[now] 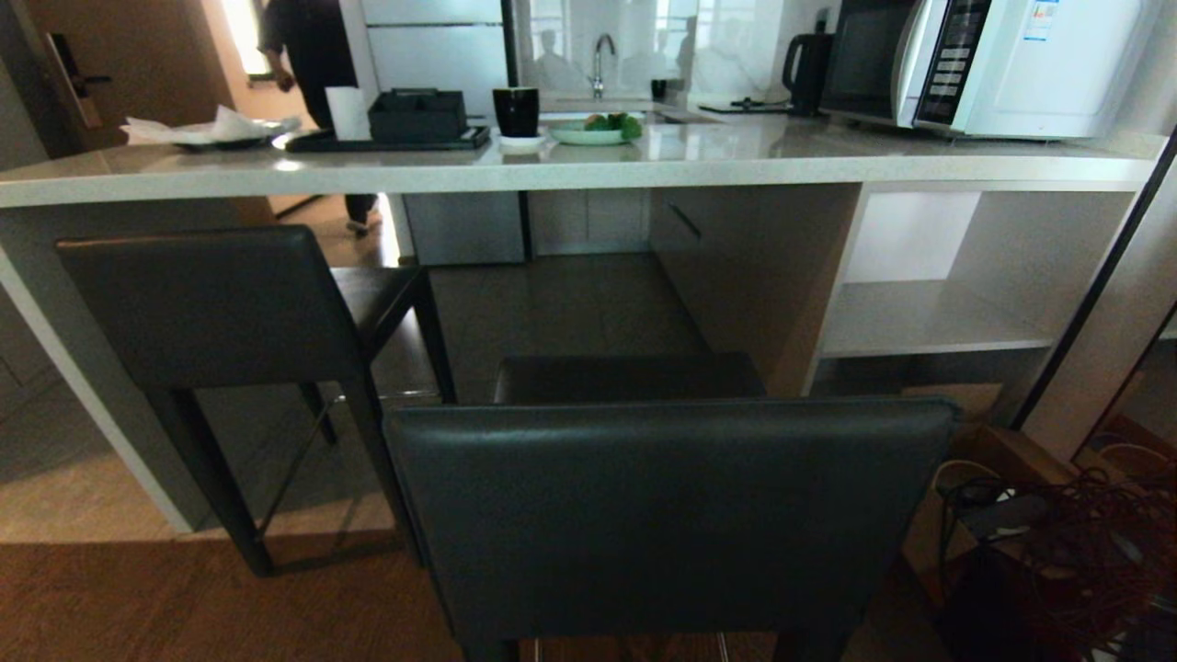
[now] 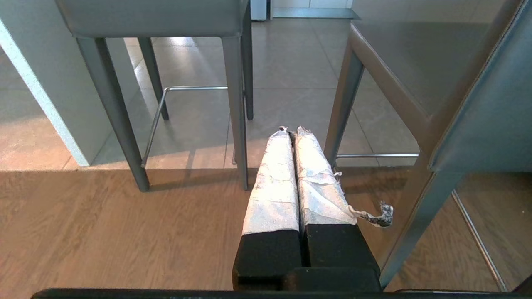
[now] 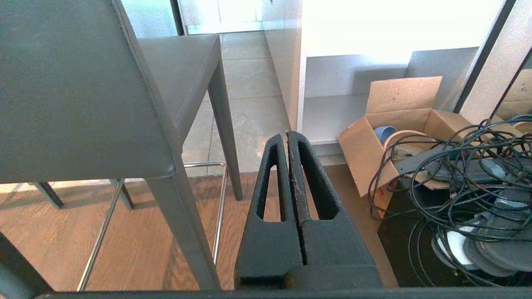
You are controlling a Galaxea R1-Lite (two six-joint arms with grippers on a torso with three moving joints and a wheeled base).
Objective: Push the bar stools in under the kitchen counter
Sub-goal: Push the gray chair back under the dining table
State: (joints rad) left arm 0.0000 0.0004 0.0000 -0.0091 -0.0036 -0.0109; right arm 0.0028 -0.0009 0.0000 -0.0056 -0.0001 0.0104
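Two dark leather bar stools face the pale stone kitchen counter [image 1: 570, 170]. The nearer stool [image 1: 671, 515] stands right in front of me, its backrest filling the lower middle of the head view. The left stool [image 1: 216, 308] is partly under the slab. Neither arm shows in the head view. My left gripper [image 2: 291, 132], wrapped in white tape, is shut and empty, low between the left stool [image 2: 232, 104] and the near stool [image 2: 478, 116]. My right gripper [image 3: 287, 135] is shut and empty, to the right of the near stool [image 3: 79, 91].
A microwave [image 1: 984, 60], kettle, cup, tray and plate sit on the counter. Open shelves [image 1: 929, 317] lie under its right end. A cardboard box [image 3: 399, 124] and tangled black cables [image 3: 465, 178] lie on the floor at right. A person walks in the background at upper left.
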